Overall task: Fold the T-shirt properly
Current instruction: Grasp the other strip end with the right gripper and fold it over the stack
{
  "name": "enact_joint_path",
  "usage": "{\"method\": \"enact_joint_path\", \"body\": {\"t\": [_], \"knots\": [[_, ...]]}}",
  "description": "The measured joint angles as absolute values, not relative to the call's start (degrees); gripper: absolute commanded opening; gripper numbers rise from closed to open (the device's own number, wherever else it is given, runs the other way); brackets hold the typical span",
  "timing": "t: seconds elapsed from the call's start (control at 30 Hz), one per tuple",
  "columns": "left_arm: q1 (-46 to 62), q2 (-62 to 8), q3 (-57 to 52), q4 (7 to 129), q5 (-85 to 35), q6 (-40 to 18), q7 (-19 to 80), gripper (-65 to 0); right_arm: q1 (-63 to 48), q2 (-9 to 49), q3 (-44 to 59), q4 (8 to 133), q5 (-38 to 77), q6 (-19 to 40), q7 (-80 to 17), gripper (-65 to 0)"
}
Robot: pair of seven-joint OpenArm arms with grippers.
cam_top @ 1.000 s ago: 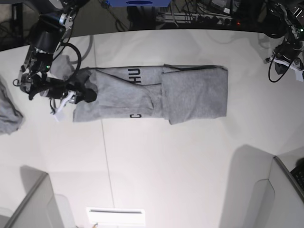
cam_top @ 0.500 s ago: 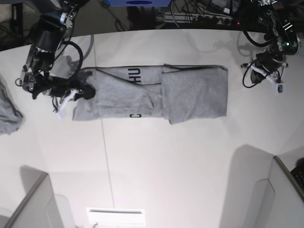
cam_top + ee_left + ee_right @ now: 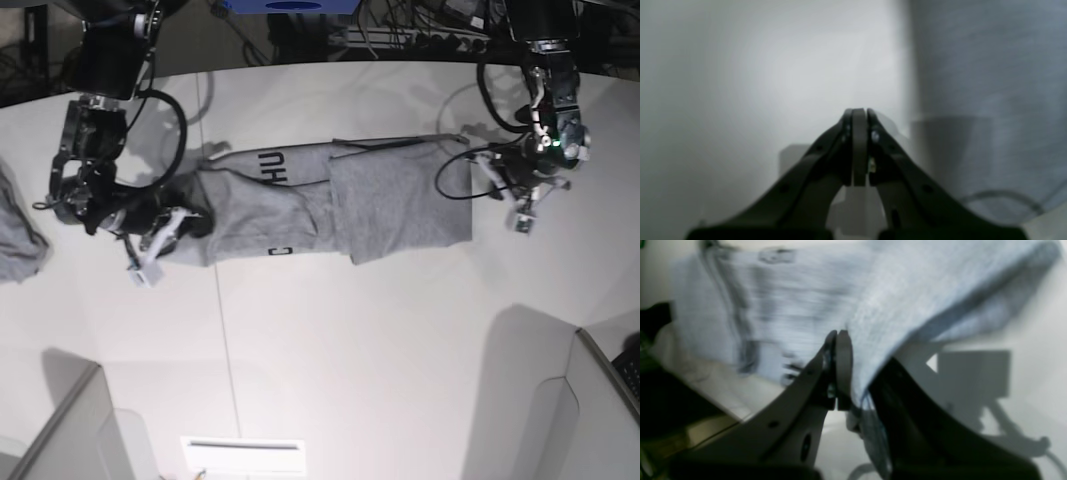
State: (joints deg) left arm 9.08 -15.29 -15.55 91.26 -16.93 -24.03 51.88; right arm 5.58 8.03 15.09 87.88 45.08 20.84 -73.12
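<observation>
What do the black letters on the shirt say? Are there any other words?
"HU": black block letters on the T-shirt near its far edge, in the base view; the rest is folded under.
"C": one black letter at its near edge; the rest is hidden.
Both wrist views are too blurred to read any letters.

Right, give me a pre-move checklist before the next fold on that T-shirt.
1. Right gripper shut on the T-shirt edge: ok, cloth is pinched between the jaws.
2. Left gripper shut and holding nothing: ok.
3. Left gripper close to the shirt's other end: ok, it sits just beside the edge in the base view.
4. Shirt lying flat: not ok, rumpled near the right gripper.
5. How many layers the right gripper holds: cannot tell.
6. Second grey cloth apart from the shirt: ok.
</observation>
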Motion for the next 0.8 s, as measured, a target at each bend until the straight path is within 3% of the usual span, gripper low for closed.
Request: {"method": "enact_joint_path", "body": {"t": [0.2,0.33,0.6,0.73,0.8], "knots": [[8.78,-15.55,-13.17,91.53,-16.93,-23.83,51.62,-65.0,3.75,2.87,9.13,95.02,44.82,20.32,-72.86,-65.0],[9.54,-15.53,-13.19,92.07,-16.97,-23.86,51.4,-65.0,1.87,-0.03,5.82,97.03,44.6,15.75,-72.97,-65.0],[12.32,-16.12,-13.52,93.56,-17.21,-23.9,50.52,-65.0,1.08,-5.67,-1.76,99.11,44.84,15.81,-72.58,-65.0],[12.27,-17.32,-13.23,93.3,-17.43,-24.05,50.57,-65.0,1.04,-6.15,-6.48,99.09,44.27,15.73,-70.65,-65.0],[12.29,-17.28,-13.13,93.32,-17.39,-24.03,50.57,-65.0,1.08,-6.5,-10.2,99.04,44.66,12.16,-67.57,-65.0]]}}
